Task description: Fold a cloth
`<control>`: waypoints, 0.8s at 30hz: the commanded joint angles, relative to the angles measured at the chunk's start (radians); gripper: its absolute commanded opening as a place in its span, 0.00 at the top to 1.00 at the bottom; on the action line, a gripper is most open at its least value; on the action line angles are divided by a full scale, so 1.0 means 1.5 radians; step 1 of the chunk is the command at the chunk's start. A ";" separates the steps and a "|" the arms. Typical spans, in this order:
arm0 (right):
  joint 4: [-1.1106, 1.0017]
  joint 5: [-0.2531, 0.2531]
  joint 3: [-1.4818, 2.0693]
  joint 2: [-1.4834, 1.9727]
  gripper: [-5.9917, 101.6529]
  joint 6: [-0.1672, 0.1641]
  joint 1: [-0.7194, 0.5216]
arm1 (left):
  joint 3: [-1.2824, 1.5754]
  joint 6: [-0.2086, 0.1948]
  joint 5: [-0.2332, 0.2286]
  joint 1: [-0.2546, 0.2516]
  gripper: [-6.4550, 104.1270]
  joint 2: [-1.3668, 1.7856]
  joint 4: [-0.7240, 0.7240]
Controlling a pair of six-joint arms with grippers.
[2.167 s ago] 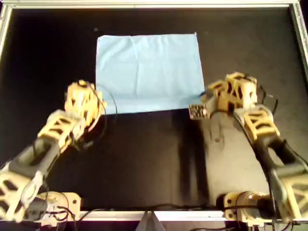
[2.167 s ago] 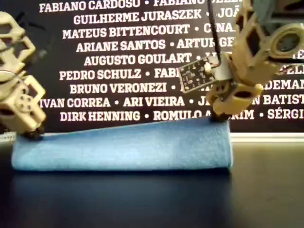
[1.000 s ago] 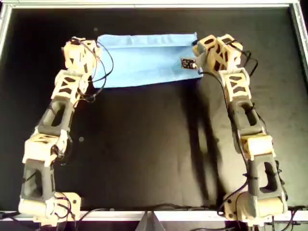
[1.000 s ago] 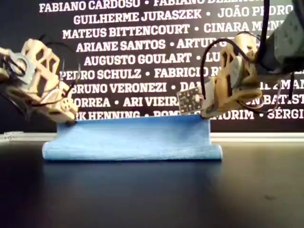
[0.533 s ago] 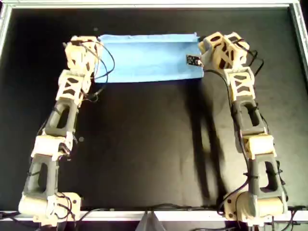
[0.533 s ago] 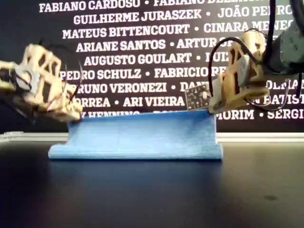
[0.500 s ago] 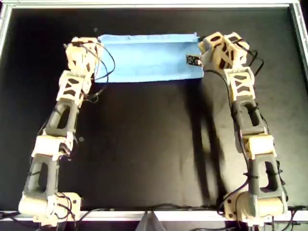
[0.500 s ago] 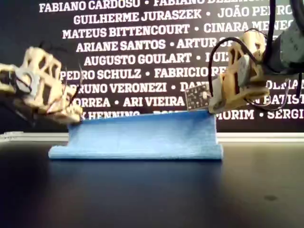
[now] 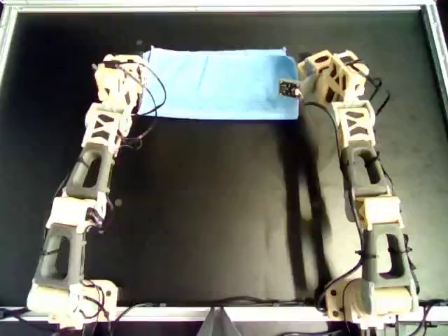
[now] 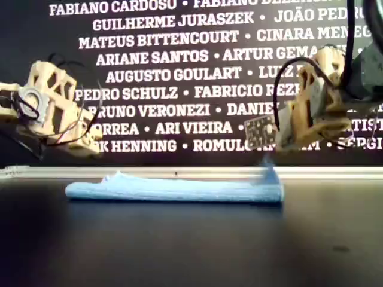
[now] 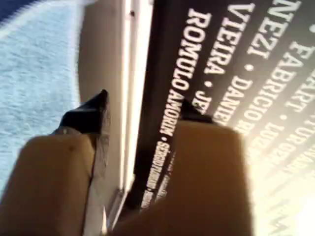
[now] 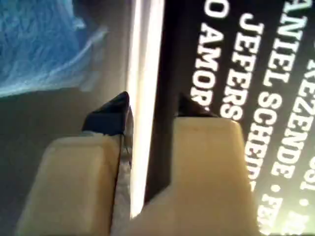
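Note:
The light blue cloth (image 9: pixel 217 84) lies flat as a folded strip along the far side of the black table in the overhead view. It looks low and flat in the exterior view (image 10: pixel 173 190), with a small peak at its end on the exterior view's right. My left gripper (image 9: pixel 133 68) hovers open just off the cloth's end on the overhead view's left, above the table (image 10: pixel 90 149). My right gripper (image 9: pixel 302 71) hovers open off the other end (image 10: pixel 284 143). Both wrist views show empty jaws (image 11: pixel 142 108) (image 12: pixel 155 107) with cloth (image 11: pixel 34 73) (image 12: pixel 39 44) beyond them.
A metal frame rail (image 9: pixel 224 7) borders the black table (image 9: pixel 210 210) close behind the cloth. A dark banner with white names (image 10: pixel 179 72) stands behind the rail. A small circuit board (image 9: pixel 288 87) sticks out from the right gripper over the cloth's corner.
The cloth's raised edge, held up by both grippers half a second ago, has dropped flat onto the rest of the cloth. Both grippers have let go and drawn slightly outward.

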 commanded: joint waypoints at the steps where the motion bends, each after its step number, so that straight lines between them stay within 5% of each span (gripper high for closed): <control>1: -0.006 -0.001 -0.057 0.031 0.52 0.001 -0.001 | -0.053 0.004 0.003 0.018 0.39 0.028 -0.013; 10: 0.021 -0.014 -0.057 0.086 0.51 0.010 -0.015 | -0.041 0.004 -0.009 0.028 0.39 0.064 0.058; 17: 0.348 -0.014 -0.044 0.375 0.51 0.005 -0.012 | -0.050 -0.005 -0.009 0.015 0.38 0.365 0.473; 24: 0.762 -0.012 -0.039 0.680 0.51 0.005 -0.011 | -0.051 -0.007 0.002 0.015 0.39 0.653 0.789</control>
